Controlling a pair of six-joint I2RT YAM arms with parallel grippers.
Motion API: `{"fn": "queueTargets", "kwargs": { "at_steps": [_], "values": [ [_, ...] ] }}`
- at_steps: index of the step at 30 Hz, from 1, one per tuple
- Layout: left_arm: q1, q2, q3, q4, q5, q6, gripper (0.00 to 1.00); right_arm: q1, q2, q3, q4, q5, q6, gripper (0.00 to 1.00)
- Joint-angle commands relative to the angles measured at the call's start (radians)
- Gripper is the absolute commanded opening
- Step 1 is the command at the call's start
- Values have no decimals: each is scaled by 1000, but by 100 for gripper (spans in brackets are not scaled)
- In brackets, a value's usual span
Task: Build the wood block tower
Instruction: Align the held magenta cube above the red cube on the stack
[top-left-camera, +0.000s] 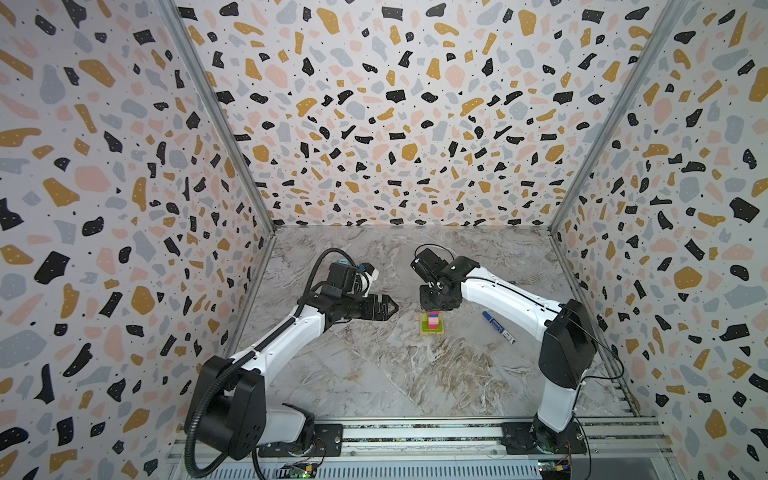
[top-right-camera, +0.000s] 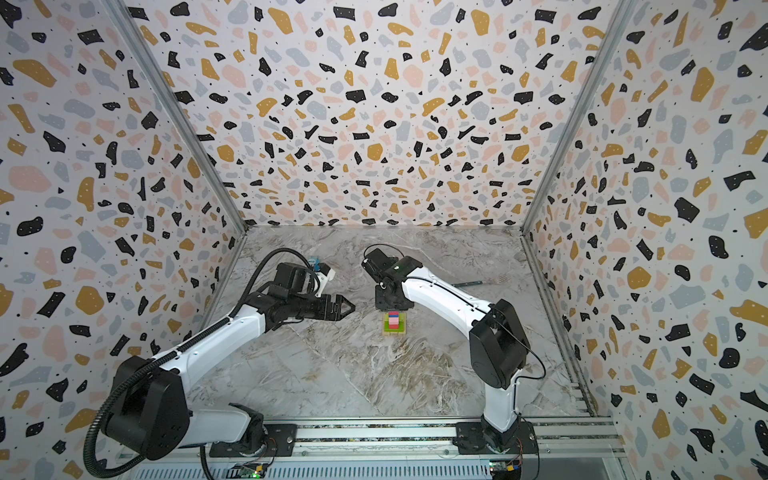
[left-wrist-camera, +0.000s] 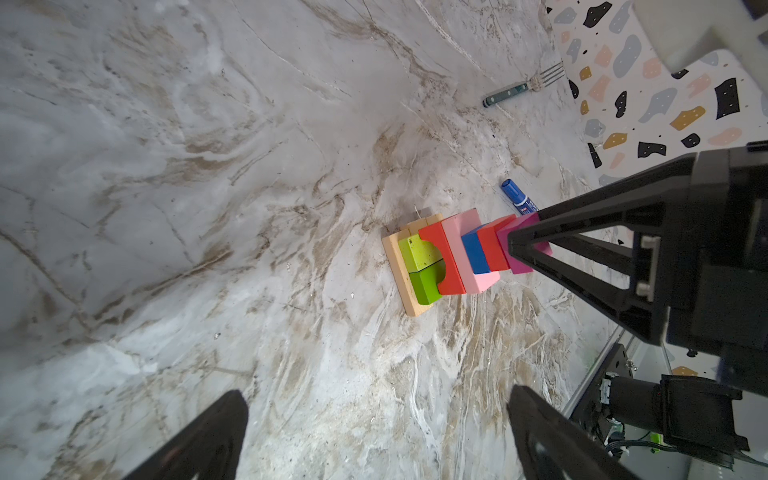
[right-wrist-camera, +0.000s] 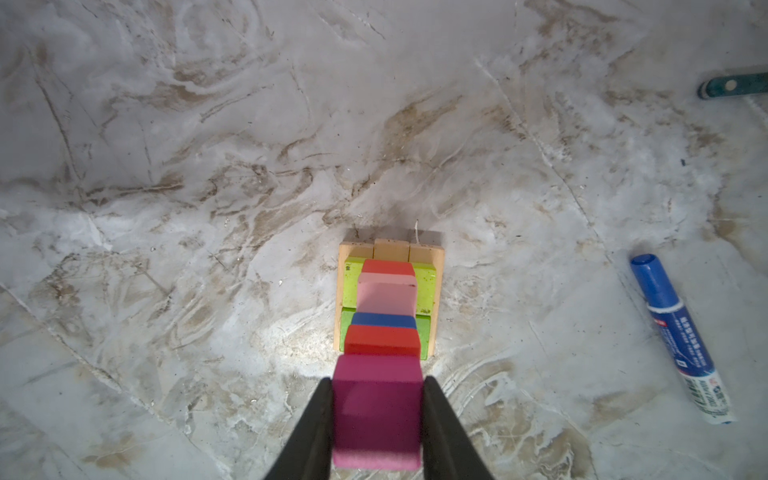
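Status: right end effector (right-wrist-camera: 377, 380) clamped on magenta cube (right-wrist-camera: 376, 415), jaws flanking two opposite sides. Cube at top of tower (top-left-camera: 432, 323), which stands on marble surface (top-left-camera: 374, 374), lower centre of both top views. Tower long axis vertical, straight below right end effector. Cube looks seated on orange-red cube (left-wrist-camera: 492, 245), contact not certain. Other arm: left end effector (top-left-camera: 388, 308) spread wide, empty, left of tower, clear. Next move likely release, then straight lift; sideways drag risks toppling.
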Motion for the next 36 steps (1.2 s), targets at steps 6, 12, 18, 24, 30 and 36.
{"fn": "queueTargets", "kwargs": {
  "at_steps": [6,12,18,24,30,36],
  "values": [
    [6,-15,-12,25,11,1,99,4,-12,0,-13,19,4,31],
    [5,-16,-12,25,10,1,99,4,-12,15,-21,24,4,31],
    [4,-15,-12,26,11,1,99,5,-13,23,-23,27,2,31],
    [6,-13,-12,26,10,1,99,4,-10,31,-25,27,4,31],
    [4,-14,-11,25,11,1,99,4,-9,43,-27,30,1,31],
    [5,-13,-10,26,11,1,99,4,-5,46,-26,27,0,31]
  ]
}}
